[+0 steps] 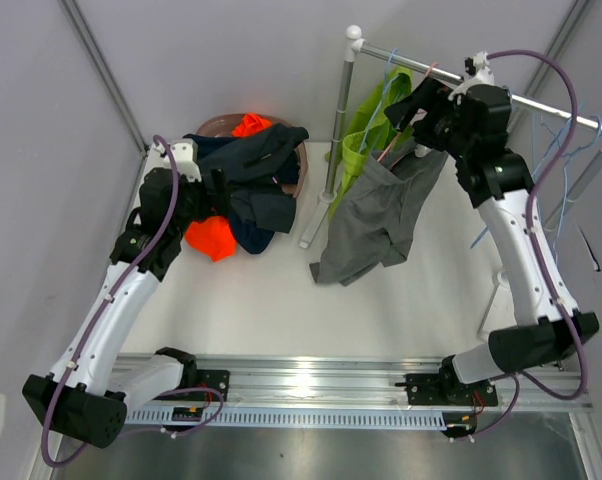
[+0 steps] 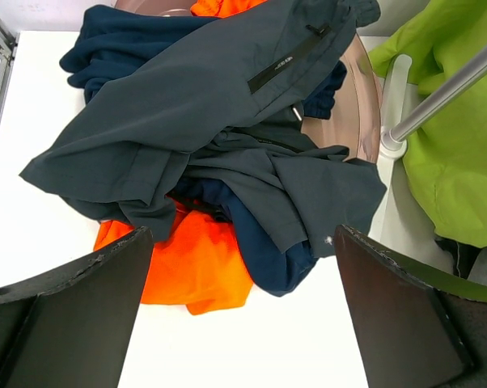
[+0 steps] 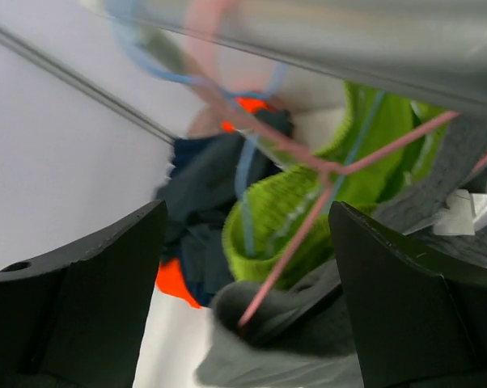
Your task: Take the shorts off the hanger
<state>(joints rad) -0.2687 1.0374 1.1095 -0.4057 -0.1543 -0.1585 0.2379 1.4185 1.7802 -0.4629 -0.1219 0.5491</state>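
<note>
The grey shorts point(image 1: 376, 215) hang from a pink hanger point(image 3: 300, 242) on the rack's rail point(image 1: 541, 103), their lower part resting on the table. The lime green shorts point(image 1: 366, 130) hang behind them on a blue hanger point(image 3: 243, 178). My right gripper point(image 1: 406, 115) is up at the rail, open, with the pink hanger and the grey shorts point(image 3: 308, 347) between its fingers. Orange shorts point(image 1: 211, 238), navy shorts point(image 2: 268, 259) and dark navy-black shorts point(image 1: 256, 155) lie piled at the left. My left gripper point(image 1: 216, 195) hovers open and empty over that pile.
A brownish round basket point(image 1: 221, 122) sits under the pile at the back left. The rack's upright post point(image 1: 341, 110) stands between pile and hanging shorts. Empty blue hangers point(image 1: 571, 150) hang at the rail's right end. Walls close in on the left and back.
</note>
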